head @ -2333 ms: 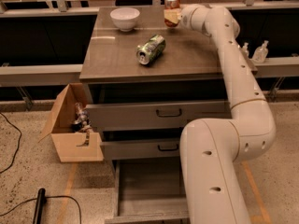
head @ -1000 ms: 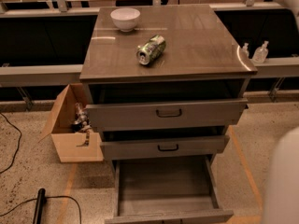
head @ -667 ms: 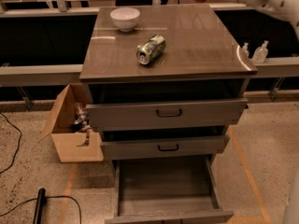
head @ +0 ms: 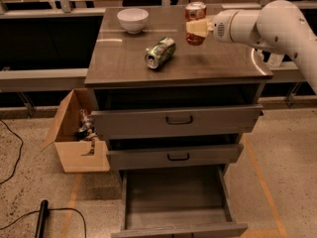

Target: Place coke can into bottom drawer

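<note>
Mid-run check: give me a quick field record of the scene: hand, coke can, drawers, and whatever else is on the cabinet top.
hand: over the rear right of the cabinet top, closed around the coke can
coke can: upright in the hand, appears lifted off the top
bottom drawer: pulled open, nothing visible inside
upper drawers: both partly open
green can: on its side, mid top
white bowl: upright, rear left of top
cardboard box: open, on the floor left of the cabinet

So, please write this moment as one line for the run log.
gripper: shut on coke can, over cabinet top | coke can: upright | bottom drawer: open, empty
</note>
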Robot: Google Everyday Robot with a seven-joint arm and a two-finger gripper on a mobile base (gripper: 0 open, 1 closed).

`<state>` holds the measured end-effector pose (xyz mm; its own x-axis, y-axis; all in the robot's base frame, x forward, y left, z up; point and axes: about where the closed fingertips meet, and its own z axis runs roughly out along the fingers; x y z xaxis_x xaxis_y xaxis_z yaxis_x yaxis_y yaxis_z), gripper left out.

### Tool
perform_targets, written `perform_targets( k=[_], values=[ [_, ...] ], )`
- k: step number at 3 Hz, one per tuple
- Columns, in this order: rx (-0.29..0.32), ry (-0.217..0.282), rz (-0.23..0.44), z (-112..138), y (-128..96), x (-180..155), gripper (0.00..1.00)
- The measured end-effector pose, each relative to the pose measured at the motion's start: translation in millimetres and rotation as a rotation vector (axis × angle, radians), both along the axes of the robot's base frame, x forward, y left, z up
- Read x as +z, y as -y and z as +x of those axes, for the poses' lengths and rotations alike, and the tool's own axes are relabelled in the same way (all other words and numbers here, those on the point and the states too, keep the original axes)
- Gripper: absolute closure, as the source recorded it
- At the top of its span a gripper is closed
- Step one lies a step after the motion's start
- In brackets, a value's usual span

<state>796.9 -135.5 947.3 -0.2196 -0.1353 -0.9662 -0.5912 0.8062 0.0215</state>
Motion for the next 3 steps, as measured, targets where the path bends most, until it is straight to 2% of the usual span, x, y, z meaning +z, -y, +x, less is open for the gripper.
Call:
perform_targets(
  k=[1, 3],
  values=[
    [0.0, 0.0, 0.0, 0, 0, 0, 1.0],
    [-0.063, 0.029, 0.002, 26, 7, -22, 1.0]
  ],
)
